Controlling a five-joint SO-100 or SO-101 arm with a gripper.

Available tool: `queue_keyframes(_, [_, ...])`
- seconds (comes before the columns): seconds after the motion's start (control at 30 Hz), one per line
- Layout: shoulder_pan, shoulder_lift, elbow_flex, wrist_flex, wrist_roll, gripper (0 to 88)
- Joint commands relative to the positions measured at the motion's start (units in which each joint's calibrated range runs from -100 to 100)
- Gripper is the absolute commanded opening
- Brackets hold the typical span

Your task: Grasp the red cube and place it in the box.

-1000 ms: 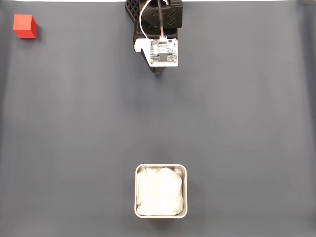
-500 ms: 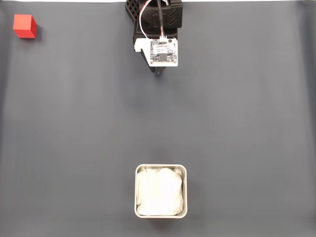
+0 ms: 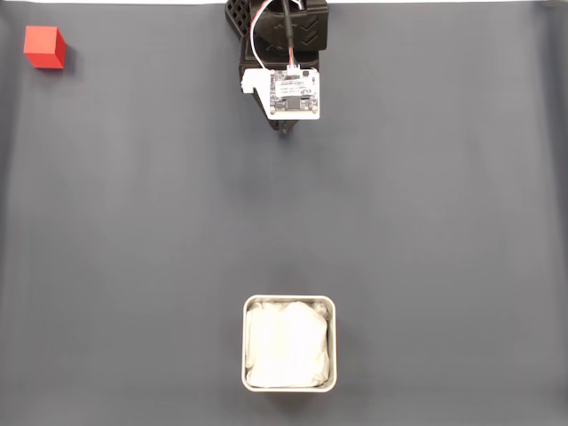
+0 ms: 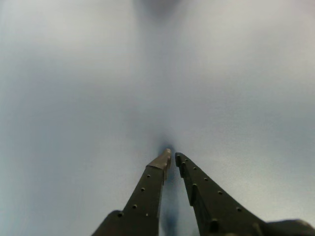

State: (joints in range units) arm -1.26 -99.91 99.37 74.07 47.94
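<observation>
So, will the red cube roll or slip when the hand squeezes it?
Probably not. The red cube has flat faces and lies flat on the table, so rolling seems unlikely. Its matte sides should grip well. It looks small and rigid, probably light.

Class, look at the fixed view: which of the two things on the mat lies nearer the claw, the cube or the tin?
The box, straight below the claw; the red cube sits farther off in the top-left corner.

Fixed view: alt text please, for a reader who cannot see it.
Seen from above, the arm's gripper sits at top centre of a dark grey mat, the red cube far off at top left, the cloth-lined box at bottom centre.
</observation>
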Motion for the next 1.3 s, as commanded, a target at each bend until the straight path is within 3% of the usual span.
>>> queue_keyframes(0.0, [0.6, 0.0, 0.5, 1.6, -0.3, 0.0])
queue_keyframes(0.37, [0.8, 1.6, -2.9, -6.4, -0.1, 0.0])
queue_keyframes(0.63, [0.4, 17.5, -24.7, -15.0, 0.2, 0.0])
queue_keyframes(0.97, [-0.3, 39.2, -58.1, -13.7, -0.4, 0.0])
queue_keyframes(1.27, [0.3, 47.8, -71.8, -9.1, 0.1, 0.0])
